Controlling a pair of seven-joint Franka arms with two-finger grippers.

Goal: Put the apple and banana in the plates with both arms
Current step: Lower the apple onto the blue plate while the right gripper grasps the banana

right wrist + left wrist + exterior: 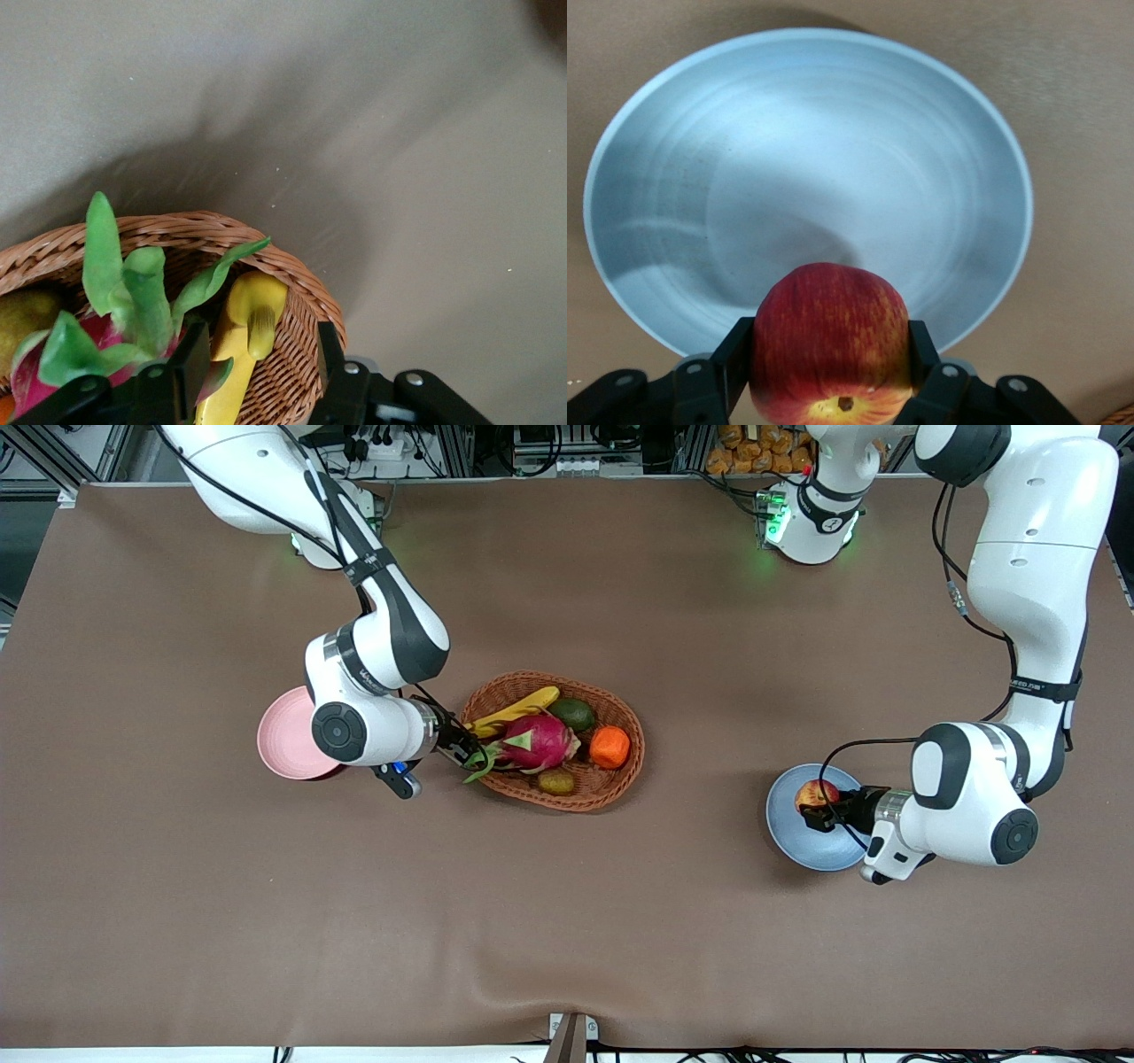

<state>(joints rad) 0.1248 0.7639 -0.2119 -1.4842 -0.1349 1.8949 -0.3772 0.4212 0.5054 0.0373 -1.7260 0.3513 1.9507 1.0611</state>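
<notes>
The red apple (pixel 813 794) is clamped in my left gripper (pixel 824 808), which holds it just over the light blue plate (pixel 815 841) near that plate's rim. In the left wrist view the fingers (pixel 735 354) press both sides of the apple (pixel 831 341) above the blue plate (pixel 806 177). The yellow banana (pixel 516 710) lies in the wicker basket (pixel 567 802). My right gripper (pixel 462 746) is open at the basket's rim, its fingers (pixel 190 363) standing on either side of the banana's end (pixel 244 323) and the rim. The pink plate (pixel 282 737) is partly hidden under the right arm.
The basket (pixel 301 292) also holds a pink dragon fruit (pixel 536 742) with green leaves (pixel 115 274), a dark green avocado (pixel 572 713), an orange fruit (pixel 609 746) and a small brown-green kiwi (pixel 556 781). A brown cloth covers the table.
</notes>
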